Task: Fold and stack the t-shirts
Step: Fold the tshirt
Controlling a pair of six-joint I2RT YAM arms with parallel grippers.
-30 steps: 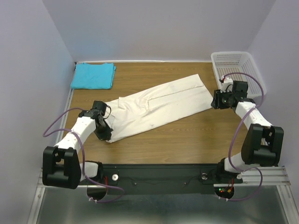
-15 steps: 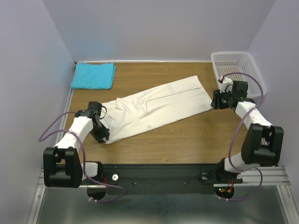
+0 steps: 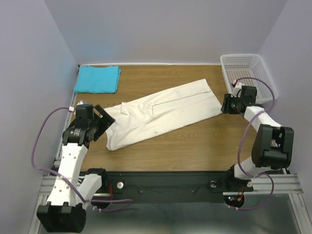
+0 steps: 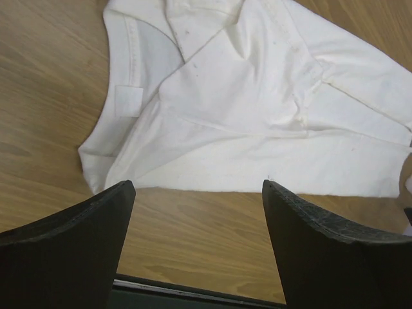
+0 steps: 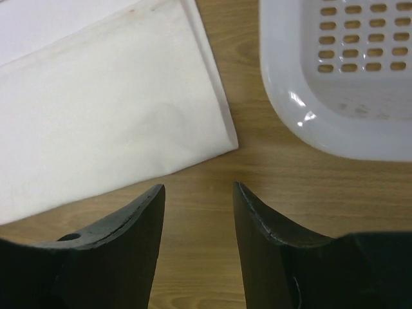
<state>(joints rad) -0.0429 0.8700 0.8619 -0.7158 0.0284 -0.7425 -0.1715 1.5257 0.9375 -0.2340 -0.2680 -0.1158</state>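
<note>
1. Top external: cream shirt lay as a long strip across the table, likely awaiting a cross fold; blue shirt sat folded, far left.
2. Left gripper hung wide, empty, beside the collar end.
3. Right gripper stood half-open, empty, near the hem corner.

Robotics lab cell: plain lilac walls boxing a wooden desk, cabled robot arms bolted on an aluminium rail at the desk's near edge.
</note>
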